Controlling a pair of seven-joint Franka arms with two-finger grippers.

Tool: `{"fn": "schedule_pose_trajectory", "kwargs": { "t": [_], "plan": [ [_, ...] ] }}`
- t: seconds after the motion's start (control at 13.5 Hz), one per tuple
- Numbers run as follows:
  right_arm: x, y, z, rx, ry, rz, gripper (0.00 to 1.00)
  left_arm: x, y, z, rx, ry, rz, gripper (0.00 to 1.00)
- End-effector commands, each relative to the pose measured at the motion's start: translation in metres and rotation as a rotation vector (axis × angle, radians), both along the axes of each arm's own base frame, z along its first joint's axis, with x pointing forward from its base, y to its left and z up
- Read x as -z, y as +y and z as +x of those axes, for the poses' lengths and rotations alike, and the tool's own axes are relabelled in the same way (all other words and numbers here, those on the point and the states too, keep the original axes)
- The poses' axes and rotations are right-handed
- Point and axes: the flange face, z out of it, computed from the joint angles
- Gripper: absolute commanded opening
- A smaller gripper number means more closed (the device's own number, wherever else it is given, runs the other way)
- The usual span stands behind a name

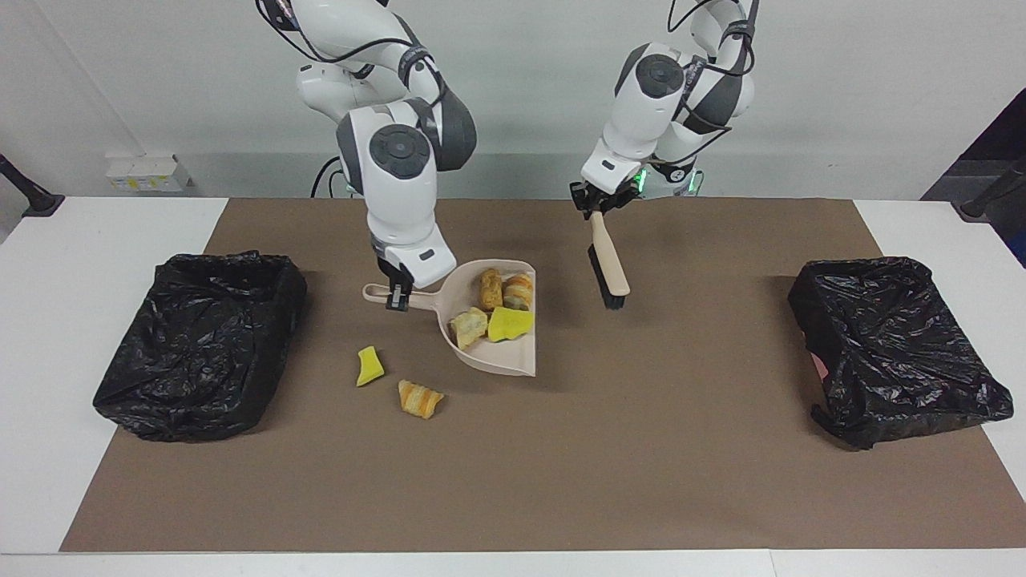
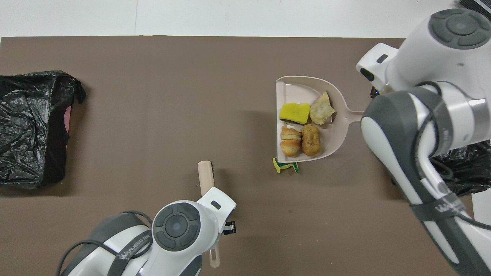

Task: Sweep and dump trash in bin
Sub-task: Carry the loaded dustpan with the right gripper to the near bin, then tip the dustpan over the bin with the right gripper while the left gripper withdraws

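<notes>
We are carrying the dustpan (image 1: 495, 332) by its handle, right gripper (image 1: 394, 298) clamped on it, with four scraps (image 1: 490, 311) aboard. Two scraps (image 1: 398, 383) are lying at its 7 o'clock, unswept. Left gripper (image 1: 596, 210) is clamping the brush (image 1: 607, 268). Nothing is binned.

You're looking at two white arms with rounded glossy shells. Dark grey bands sit at the joints; round grey caps with dimpled buttons top the wrist housings. Black cables loop along the upper links. Grey lettering runs along a band. A green light glows near each base. Black finger assemblies.
</notes>
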Motion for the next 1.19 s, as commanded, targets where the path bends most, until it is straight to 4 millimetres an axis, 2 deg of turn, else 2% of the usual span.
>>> {"fn": "schedule_pose_trajectory", "kwargs": {
  "t": [0.0, 0.15, 0.3, 0.37, 0.44, 0.52, 0.67, 0.82, 0.89, 0.96, 1.04, 1.11],
  "plan": [
    [-0.016, -0.067, 0.002, -0.045, 0.015, 0.032, 0.0, 0.027, -0.01, -0.016, 0.007, -0.034, 0.004, 0.0],
    [-0.021, -0.124, 0.001, -0.065, 0.015, 0.039, 0.0, 0.04, -0.016, -0.026, 0.011, -0.044, 0.001, 0.0],
    [-0.025, -0.179, -0.003, -0.068, -0.002, 0.033, 0.0, 0.042, -0.018, -0.028, 0.002, -0.055, -0.006, 0.0],
    [-0.025, -0.21, -0.005, -0.056, -0.02, 0.02, 0.0, 0.047, -0.022, -0.039, 0.021, -0.049, 0.002, 0.0],
    [-0.03, -0.238, -0.007, -0.046, -0.05, -0.035, 0.0, 0.05, -0.023, -0.038, 0.028, -0.06, -0.009, 0.0],
    [-0.034, -0.256, -0.008, -0.041, -0.07, -0.099, 0.0, 0.054, -0.026, -0.037, 0.033, -0.07, -0.02, 0.0],
    [-0.038, -0.278, -0.008, -0.039, -0.107, -0.205, 0.0, 0.055, -0.026, -0.034, 0.027, -0.075, -0.024, 0.0],
    [-0.04, -0.293, -0.011, -0.04, -0.117, -0.316, 0.0, 0.058, -0.024, -0.033, 0.021, -0.07, -0.02, 0.0],
    [-0.034, -0.297, -0.012, -0.022, -0.109, -0.377, 0.0, 0.057, -0.024, -0.031, 0.019, -0.073, -0.022, 0.0],
    [-0.027, -0.3, -0.014, 0.028, -0.103, -0.435, 0.0, 0.06, -0.024, -0.029, 0.015, -0.074, -0.023, 0.04],
    [-0.016, -0.301, -0.016, 0.082, -0.1, -0.496, 0.0, 0.061, -0.023, -0.029, 0.012, -0.073, -0.023, 0.28],
    [-0.01, -0.301, -0.02, 0.117, -0.099, -0.539, 0.0, 0.06, -0.022, -0.027, 0.009, -0.075, -0.024, 0.7]
  ]
}}
